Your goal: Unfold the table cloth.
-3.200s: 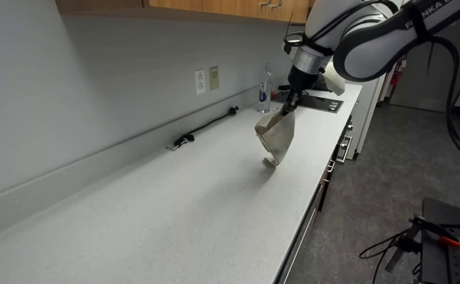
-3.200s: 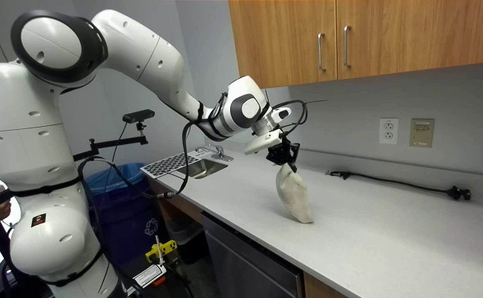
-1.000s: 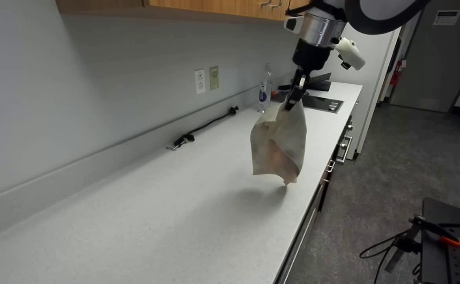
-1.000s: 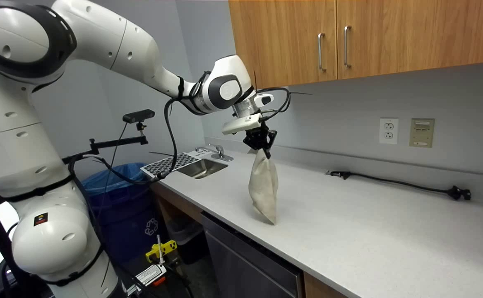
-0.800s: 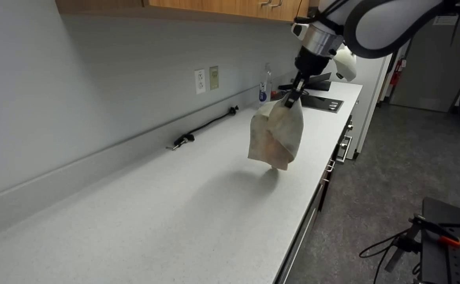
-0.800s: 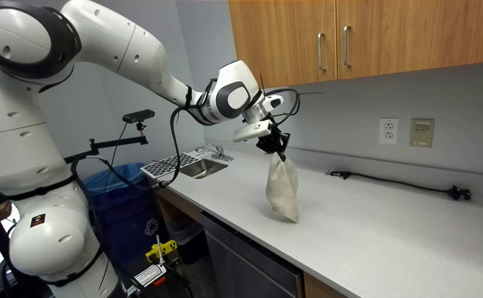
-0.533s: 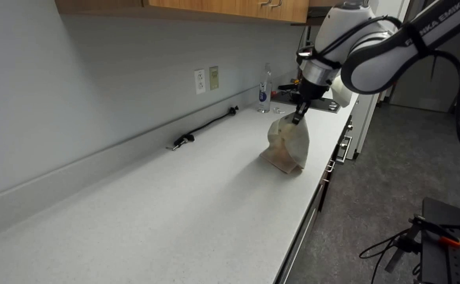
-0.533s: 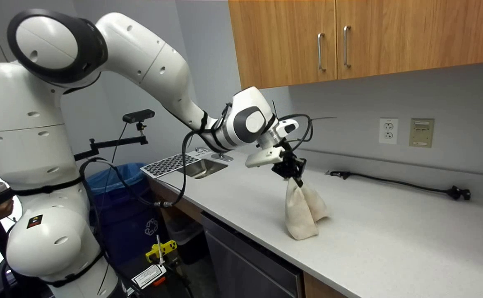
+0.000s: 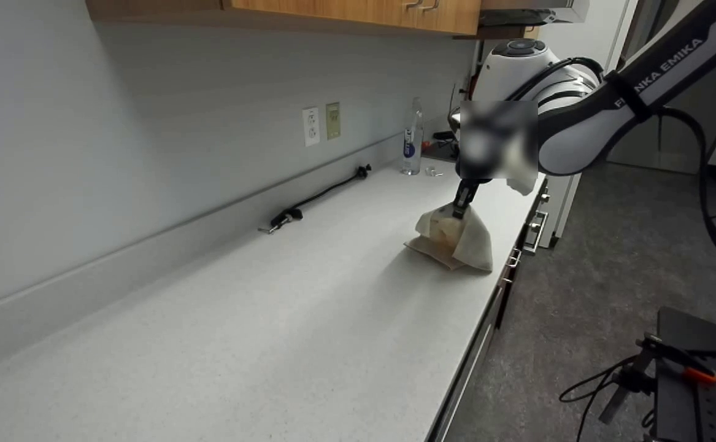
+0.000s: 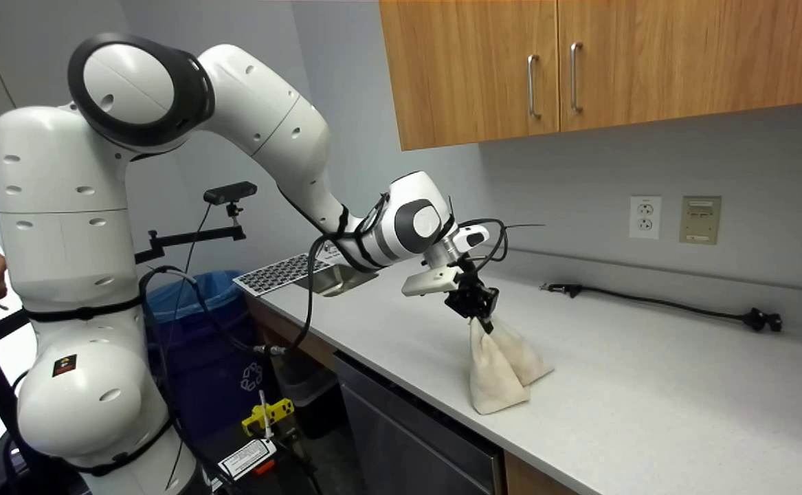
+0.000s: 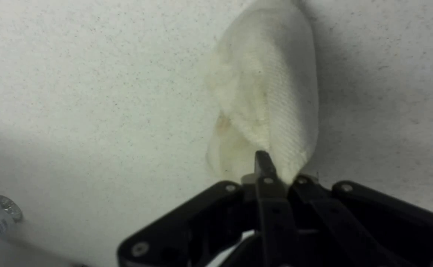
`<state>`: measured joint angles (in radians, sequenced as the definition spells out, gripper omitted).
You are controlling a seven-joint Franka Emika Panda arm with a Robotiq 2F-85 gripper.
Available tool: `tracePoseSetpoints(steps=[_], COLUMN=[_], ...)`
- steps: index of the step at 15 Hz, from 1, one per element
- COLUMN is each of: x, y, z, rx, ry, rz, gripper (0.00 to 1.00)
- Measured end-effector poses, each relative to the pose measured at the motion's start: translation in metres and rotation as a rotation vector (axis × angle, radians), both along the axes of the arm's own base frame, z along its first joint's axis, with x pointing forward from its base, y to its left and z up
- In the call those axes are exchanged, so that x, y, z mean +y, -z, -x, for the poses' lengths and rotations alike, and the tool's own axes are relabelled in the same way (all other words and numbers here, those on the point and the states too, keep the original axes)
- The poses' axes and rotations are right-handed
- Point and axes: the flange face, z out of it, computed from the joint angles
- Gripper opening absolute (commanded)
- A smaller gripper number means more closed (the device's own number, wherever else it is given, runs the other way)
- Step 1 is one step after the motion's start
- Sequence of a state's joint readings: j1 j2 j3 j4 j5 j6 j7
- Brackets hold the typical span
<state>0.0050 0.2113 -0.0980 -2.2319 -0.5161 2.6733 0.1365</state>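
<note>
Gripper [image 10: 487,327] pinching the cloth [image 10: 499,378] at its top, lower edges on the counter [image 10: 648,392], likely so contact spreads the folds; inner layers unclear from here.

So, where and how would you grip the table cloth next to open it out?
Probably by the free lower edge of the table cloth, from the front side of the counter, pinching a single layer: that edge flares outward down at the counter, whereas the top is bunched in the gripper.

There were one table cloth [image 10: 494,377], one gripper [image 9: 458,212], one bottle [image 9: 412,145], two wall plates [image 10: 645,217] and one blue bin [image 10: 212,364].
</note>
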Motion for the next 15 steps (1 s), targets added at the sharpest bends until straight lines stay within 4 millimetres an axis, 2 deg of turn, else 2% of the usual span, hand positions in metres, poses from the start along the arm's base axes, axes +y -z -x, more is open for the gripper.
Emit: tracePoseSetpoints(steps=[4,6,8,11,15], x=[0.062,0.090,0.110,0.126,0.129], y=[-0.010,-0.022,-0.040,-0.068,-0.103], z=[0.004,0.008,0.013,0.017,0.016], rx=[0.082,0.120,0.153,0.194,0.225], ry=[-0.122,-0.180,-0.221,-0.263,-0.290], rz=[-0.120,-0.195,-0.266,-0.357,-0.491], gripper=[0.01,0.01,0.01,0.01,0.01])
